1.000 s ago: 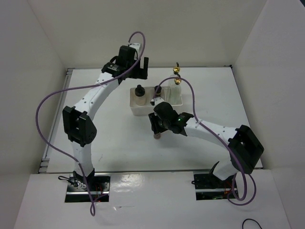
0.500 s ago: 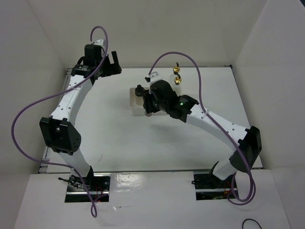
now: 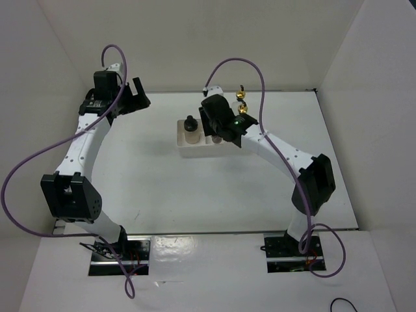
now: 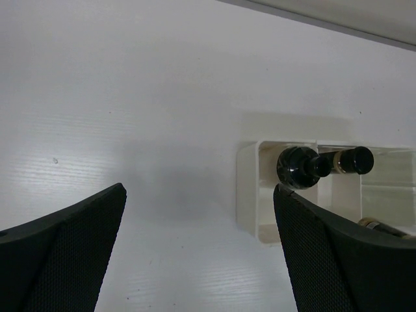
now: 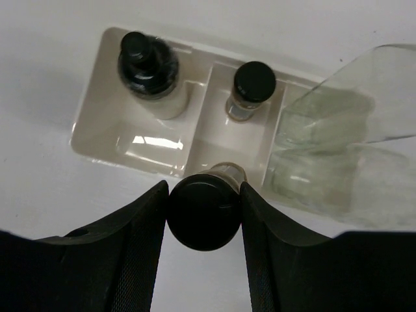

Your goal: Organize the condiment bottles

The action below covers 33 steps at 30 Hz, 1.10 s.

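Observation:
My right gripper (image 5: 204,190) is shut on a small dark black-capped spice jar (image 5: 203,214), held just above the near wall of the white tray's (image 5: 97,133) middle compartment. A second dark spice jar (image 5: 252,88) stands in that middle compartment. The whitish black-capped jar (image 5: 151,71) stands in the left compartment. Two clear glass bottles (image 5: 338,140) fill the right compartment, their gold spouts (image 3: 241,95) showing in the top view. My left gripper (image 4: 198,188) is open and empty over bare table, left of the tray (image 4: 250,188), at the back left (image 3: 133,97).
White walls close in the table on the left, back and right. The tray (image 3: 188,151) sits near the back middle. Purple cables loop above both arms. The right arm's forearm (image 3: 279,153) stretches over the table's right half.
The right gripper has carried its spice jar from mid-table up to the tray. The left arm has swung away from the tray to the back left corner.

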Motion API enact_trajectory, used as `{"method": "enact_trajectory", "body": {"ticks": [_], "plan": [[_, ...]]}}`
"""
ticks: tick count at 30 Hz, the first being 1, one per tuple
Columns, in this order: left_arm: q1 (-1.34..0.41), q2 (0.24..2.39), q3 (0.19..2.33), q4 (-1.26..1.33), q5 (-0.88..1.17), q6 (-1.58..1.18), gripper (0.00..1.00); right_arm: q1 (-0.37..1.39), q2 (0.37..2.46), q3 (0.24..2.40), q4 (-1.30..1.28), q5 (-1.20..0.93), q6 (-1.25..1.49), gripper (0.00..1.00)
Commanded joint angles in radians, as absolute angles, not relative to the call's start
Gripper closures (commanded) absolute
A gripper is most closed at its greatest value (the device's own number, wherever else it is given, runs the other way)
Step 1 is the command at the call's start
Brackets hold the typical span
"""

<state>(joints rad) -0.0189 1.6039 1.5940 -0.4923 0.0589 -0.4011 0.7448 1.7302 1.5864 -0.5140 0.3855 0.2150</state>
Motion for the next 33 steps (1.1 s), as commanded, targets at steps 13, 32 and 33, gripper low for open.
{"method": "enact_trajectory", "body": {"ticks": [13, 32, 33], "plan": [[0.014, 1.532, 1.474, -0.423, 0.115, -0.428, 0.00, 0.641, 1.805, 1.687, -0.414, 0.312, 0.251, 1.00], [0.023, 1.514, 1.408, -0.403, 0.167, -0.428, 0.00, 0.641, 1.827, 1.474, -0.253, 0.311, 0.314, 1.00], [0.023, 1.514, 1.408, -0.403, 0.167, -0.428, 0.00, 0.641, 1.827, 1.462, -0.253, 0.311, 0.314, 1.00]]}}
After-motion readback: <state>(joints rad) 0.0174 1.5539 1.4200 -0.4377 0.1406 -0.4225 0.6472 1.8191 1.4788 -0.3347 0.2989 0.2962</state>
